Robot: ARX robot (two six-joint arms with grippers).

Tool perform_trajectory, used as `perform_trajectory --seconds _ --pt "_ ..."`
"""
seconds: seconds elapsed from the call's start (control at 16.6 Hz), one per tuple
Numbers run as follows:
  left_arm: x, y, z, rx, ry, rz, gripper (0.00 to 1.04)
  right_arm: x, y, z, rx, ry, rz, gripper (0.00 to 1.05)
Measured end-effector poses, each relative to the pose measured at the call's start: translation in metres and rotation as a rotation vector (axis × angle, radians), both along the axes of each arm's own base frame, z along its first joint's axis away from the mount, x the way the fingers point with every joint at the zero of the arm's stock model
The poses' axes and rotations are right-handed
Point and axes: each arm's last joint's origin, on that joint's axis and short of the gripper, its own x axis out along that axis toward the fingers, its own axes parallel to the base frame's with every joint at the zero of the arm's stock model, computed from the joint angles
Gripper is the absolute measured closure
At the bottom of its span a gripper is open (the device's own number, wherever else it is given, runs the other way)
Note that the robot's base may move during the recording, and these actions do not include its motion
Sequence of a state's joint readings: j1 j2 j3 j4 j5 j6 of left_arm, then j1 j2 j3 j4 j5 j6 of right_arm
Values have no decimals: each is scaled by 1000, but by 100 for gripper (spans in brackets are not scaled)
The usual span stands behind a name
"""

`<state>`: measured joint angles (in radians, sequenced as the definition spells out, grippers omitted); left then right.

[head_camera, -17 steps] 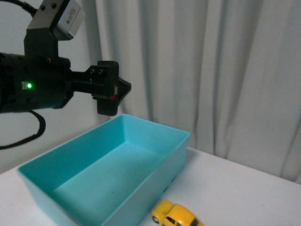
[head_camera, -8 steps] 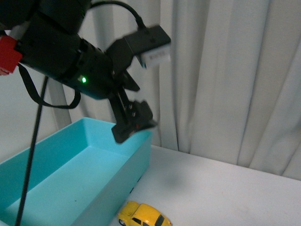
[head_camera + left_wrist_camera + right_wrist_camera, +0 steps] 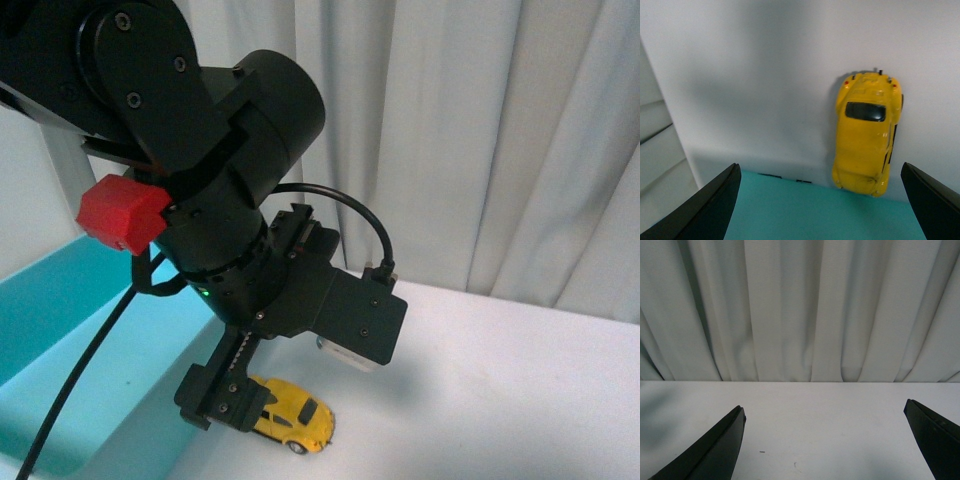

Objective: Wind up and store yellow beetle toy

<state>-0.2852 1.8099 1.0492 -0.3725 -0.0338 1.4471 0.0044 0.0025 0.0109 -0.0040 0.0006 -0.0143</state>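
The yellow beetle toy [image 3: 293,415] lies on the white table beside the long wall of the teal bin [image 3: 60,300]. In the left wrist view the beetle toy [image 3: 866,132] sits just past the bin's rim [image 3: 805,212]. My left gripper [image 3: 222,400] hangs open above the toy and the bin's edge, pointing down; in its own view the gripper [image 3: 822,200] has its black fingers [image 3: 710,205] wide apart, empty. My right gripper [image 3: 825,440] is open and empty over bare white table, facing the curtain. It does not show in the front view.
A grey-white pleated curtain [image 3: 480,130] hangs behind the table. The white tabletop [image 3: 500,400] stretches to the right of the toy. The left arm's body with a red block [image 3: 120,215] and a black cable fills the left of the front view.
The left arm has swung right and down from above the bin to just above the toy. The front view has shifted, so bin and toy sit further left.
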Motion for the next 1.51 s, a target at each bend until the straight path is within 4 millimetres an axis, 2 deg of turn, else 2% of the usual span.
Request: perform_trajectory --seconds 0.06,0.18,0.48,0.66,0.78,0.97,1.09,1.27,1.45,1.51 --pt "0 -3 -8 43 19 -29 7 0 0 0 0 0 0 7" --pt "2 -6 -42 110 58 -27 7 0 0 0 0 0 0 7" --pt "4 -1 -61 109 86 145 7 0 0 0 0 0 0 7" --pt "5 4 -63 94 83 247 7 0 0 0 0 0 0 7" --pt "5 4 -63 88 81 244 17 0 0 0 0 0 0 7" --pt "2 0 -64 85 100 204 46 0 0 0 0 0 0 7" --pt "-1 -4 -59 82 114 137 64 0 0 0 0 0 0 7" --pt "-13 -19 -52 50 185 -69 65 0 0 0 0 0 0 7" --pt "-20 -47 -14 -152 195 -148 65 0 0 0 0 0 0 7" --pt "-17 -53 9 -264 166 -141 65 0 0 0 0 0 0 7"
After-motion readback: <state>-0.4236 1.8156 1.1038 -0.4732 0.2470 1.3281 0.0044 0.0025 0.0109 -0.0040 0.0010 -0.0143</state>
